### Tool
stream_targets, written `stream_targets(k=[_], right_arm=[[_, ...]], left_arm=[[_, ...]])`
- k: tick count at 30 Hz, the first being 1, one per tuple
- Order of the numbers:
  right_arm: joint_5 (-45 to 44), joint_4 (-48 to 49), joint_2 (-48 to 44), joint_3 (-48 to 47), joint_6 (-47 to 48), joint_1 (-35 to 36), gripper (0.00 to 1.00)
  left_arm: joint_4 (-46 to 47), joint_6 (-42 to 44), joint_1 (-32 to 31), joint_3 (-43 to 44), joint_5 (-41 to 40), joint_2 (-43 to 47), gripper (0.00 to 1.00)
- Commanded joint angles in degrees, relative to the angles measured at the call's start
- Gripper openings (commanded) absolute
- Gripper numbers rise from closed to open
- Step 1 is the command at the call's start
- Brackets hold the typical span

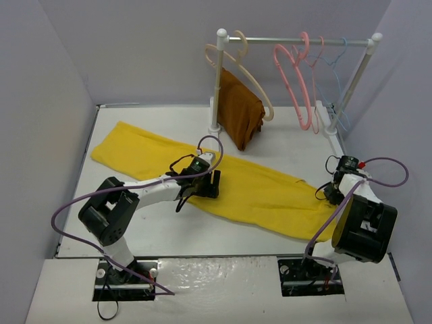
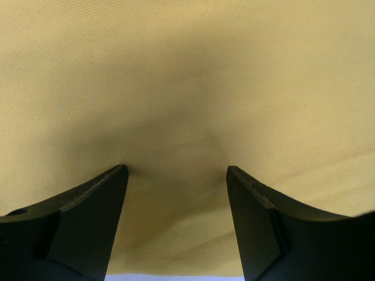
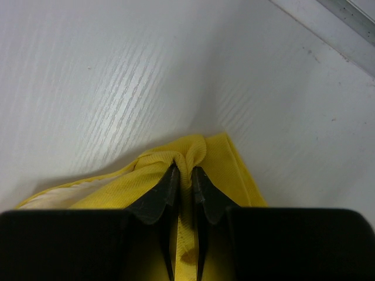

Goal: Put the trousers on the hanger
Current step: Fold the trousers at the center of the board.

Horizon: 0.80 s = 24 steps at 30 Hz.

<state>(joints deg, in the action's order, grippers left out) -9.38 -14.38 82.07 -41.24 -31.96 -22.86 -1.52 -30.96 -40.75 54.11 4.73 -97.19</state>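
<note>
Two grippers meet yellow trousers [image 1: 270, 192]

The left gripper [image 1: 206, 183] stands over the trousers' middle, jaws spread, tips against the cloth; the trousers lie flat across the white table [image 1: 169, 229]; behind them, a pink hanger [image 1: 297, 88] hangs on the rail [image 1: 297, 42]; the right gripper [image 1: 332, 192] pinches the trousers' right-hand end.

I saw a rust-brown cloth [image 1: 239, 118] draped over a beige hanger [image 1: 268, 113] at upper centre. A light blue hanger [image 1: 337, 67] hung at the white rail's [image 1: 270, 39] right end.
</note>
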Motion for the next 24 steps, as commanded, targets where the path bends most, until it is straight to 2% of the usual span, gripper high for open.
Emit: stream_targets(k=[1,5,10,14,19,24], right_arm=[[2.72,-2.43,4.85,2.37,-2.88,0.05,0.0],[4.66,0.66,10.14,0.49,-2.75,-0.15,0.0],[12.02,6.86,18.38,-3.35,1.2,0.5,0.0],[13.57,10.25,24.47,-6.83,3.71,3.48,0.0],[13.2,13.15,25.52,-11.38,6.65,6.87,0.0],[15.94,13.64,25.02,-12.81,9.42,7.21,0.0]], left_arm=[[-2.24,-0.95,0.65,2.05,-2.91,-0.06,0.66],[-2.53,-2.49,2.56,0.66,-2.81,0.2,0.65],[-1.63,-4.63,7.26,-2.72,-1.38,2.89,0.66],[-1.8,-2.94,7.59,-2.31,-0.64,5.56,0.66],[0.22,1.74,3.44,1.93,3.7,6.86,0.65],[6.01,8.16,-3.42,11.42,9.14,2.36,0.66]])
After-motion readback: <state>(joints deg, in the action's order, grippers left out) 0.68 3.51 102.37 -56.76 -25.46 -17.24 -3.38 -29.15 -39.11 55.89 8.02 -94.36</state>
